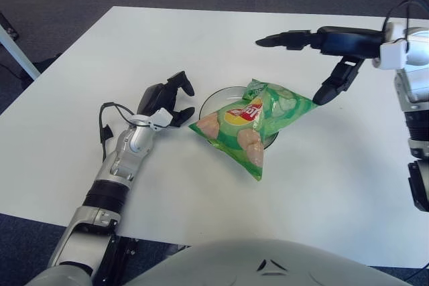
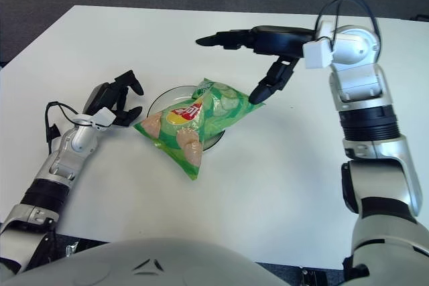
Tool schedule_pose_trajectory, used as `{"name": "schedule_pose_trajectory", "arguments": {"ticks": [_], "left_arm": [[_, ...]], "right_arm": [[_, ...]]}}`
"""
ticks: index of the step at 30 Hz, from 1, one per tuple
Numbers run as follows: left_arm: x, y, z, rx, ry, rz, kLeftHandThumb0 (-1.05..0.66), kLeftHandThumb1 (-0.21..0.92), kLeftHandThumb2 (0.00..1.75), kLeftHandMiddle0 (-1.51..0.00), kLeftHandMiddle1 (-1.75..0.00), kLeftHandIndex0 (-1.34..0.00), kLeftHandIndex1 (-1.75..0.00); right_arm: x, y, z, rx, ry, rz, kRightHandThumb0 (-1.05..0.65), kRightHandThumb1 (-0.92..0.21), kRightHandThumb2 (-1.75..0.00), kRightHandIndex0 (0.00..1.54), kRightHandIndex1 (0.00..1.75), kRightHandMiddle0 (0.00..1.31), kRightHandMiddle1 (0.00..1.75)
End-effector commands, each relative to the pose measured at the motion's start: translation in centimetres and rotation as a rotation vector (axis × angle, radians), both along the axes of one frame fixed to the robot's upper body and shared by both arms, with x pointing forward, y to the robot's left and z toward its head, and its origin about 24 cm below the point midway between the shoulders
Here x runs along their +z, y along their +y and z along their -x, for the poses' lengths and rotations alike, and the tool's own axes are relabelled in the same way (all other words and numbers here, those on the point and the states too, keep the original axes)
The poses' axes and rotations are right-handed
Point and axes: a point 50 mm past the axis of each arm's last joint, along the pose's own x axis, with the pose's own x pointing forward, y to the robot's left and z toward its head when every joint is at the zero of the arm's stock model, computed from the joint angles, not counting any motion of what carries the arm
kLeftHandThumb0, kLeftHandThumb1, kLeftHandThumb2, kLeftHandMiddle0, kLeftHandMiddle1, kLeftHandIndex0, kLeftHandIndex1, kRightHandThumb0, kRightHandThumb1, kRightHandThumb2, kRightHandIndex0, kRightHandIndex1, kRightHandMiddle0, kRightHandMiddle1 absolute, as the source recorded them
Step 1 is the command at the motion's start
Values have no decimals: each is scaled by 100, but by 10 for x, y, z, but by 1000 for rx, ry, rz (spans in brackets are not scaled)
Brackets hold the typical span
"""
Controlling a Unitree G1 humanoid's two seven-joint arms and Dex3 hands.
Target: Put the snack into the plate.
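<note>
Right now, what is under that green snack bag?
Under the green snack bag lies a round plate; only its rim shows. Anything on its covered middle stays hidden.

One snack: a single green bag, lying across the plate. One plate, with only part of its rim showing past the bag on its left. One desk, white, under the plate. Two robot hands: the left robot hand just left of the plate, fingers loosely apart and holding nothing; the right robot hand above and to the right of the plate, fingers spread wide, with nothing in it. Two arms, one to each robot hand, on either side of the plate.
</note>
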Motion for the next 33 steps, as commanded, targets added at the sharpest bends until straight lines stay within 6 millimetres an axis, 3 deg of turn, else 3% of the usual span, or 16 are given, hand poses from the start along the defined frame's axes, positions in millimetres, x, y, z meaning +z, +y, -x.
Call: {"name": "schedule_pose_trajectory", "arguments": {"ticks": [1,9,16,24,27,33], "left_arm": [[-28,6,9,20,126,-11,-44,46,114,-119,-175,-50,-175],[-28,7,8,20,123,-12,-44,44,116,-119,-175,-51,-175],[-29,9,7,20,138,-4,-44,44,117,-119,-175,-52,-175],[-31,13,4,29,141,51,-44,45,115,-118,-175,-50,-175],[-31,14,4,27,146,79,-43,47,113,-118,-175,-49,-175],[-30,15,2,51,113,134,-43,47,112,-118,-175,-49,-175]], "right_arm": [[-13,-13,-6,-63,12,-47,-93,-61,-58,0,0,0,0],[-13,-25,-18,-162,15,-147,-96,-60,-61,0,0,2,2],[-10,-42,-18,-263,6,-208,-96,-59,-61,4,2,0,31],[-32,-63,-22,-574,22,-412,-90,-60,-62,14,9,0,58],[-38,-69,-27,-623,76,-492,-74,-60,-71,5,46,0,70],[-44,-77,-29,-707,181,-694,-54,-57,-91,2,84,0,103]]}}
